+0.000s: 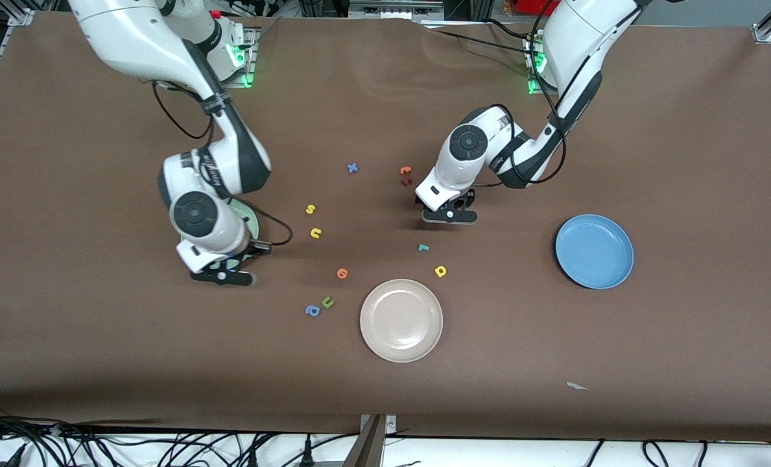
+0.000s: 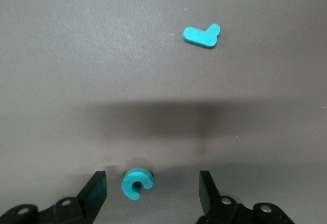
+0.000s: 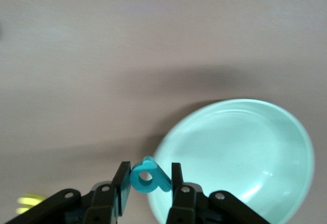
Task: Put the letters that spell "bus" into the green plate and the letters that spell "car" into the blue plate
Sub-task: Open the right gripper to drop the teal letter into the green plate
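Over the green plate's (image 3: 240, 157) rim, the right claw (image 3: 146, 180) is pinching the teal b (image 3: 148, 177) between nearly closed fingers. Most of the plate is hiding under that arm in the front view. Toward the left arm's end of the table, the left claw (image 2: 152, 191) is sitting low with its fingers wide apart around the c (image 2: 137, 183), gripping nothing yet. The r (image 2: 202, 35) is lying near it, and the blue plate (image 1: 594, 251) is waiting empty. The c is lying nearer one finger, so closing could be nudging it sideways or flipping it out. Releasing the b this close to the rim could be dropping it onto the table.
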`<state>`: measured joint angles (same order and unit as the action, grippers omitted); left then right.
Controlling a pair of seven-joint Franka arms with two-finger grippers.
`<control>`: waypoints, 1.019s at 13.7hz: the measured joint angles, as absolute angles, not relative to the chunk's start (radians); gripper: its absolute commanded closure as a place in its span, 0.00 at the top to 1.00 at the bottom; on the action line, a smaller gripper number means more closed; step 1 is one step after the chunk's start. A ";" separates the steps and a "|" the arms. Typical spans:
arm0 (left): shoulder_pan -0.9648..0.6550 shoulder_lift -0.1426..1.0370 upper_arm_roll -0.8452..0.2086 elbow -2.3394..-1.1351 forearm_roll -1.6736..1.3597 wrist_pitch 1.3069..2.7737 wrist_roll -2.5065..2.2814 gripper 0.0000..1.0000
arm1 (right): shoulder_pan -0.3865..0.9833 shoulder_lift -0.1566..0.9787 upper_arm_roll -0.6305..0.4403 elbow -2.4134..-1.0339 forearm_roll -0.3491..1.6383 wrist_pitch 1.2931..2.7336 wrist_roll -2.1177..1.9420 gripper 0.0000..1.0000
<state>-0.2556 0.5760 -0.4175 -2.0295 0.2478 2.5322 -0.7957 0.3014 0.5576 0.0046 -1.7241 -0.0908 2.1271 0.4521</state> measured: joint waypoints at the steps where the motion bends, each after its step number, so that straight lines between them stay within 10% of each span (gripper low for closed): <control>1: -0.256 0.579 -0.417 -2.030 0.248 2.532 -0.796 0.78 | 0.279 0.553 0.003 -1.762 -0.091 2.131 0.437 0.50; 2: -0.256 0.580 -0.418 -2.030 0.248 2.532 -0.796 0.76 | 0.266 0.553 0.002 -1.797 -0.091 2.140 0.431 0.95; 3: -0.257 0.582 -0.418 -2.030 0.248 2.532 -0.796 0.72 | 0.261 0.554 0.002 -1.827 -0.091 2.150 0.431 1.00; 10: -0.266 0.589 -0.417 -2.033 0.248 2.532 -0.796 0.54 | 0.286 0.523 0.044 -1.796 -0.006 2.163 0.537 0.93; 14: -0.265 0.589 -0.416 -2.033 0.248 2.532 -0.797 0.42 | 0.412 0.546 0.062 -1.778 -0.001 2.249 0.734 0.65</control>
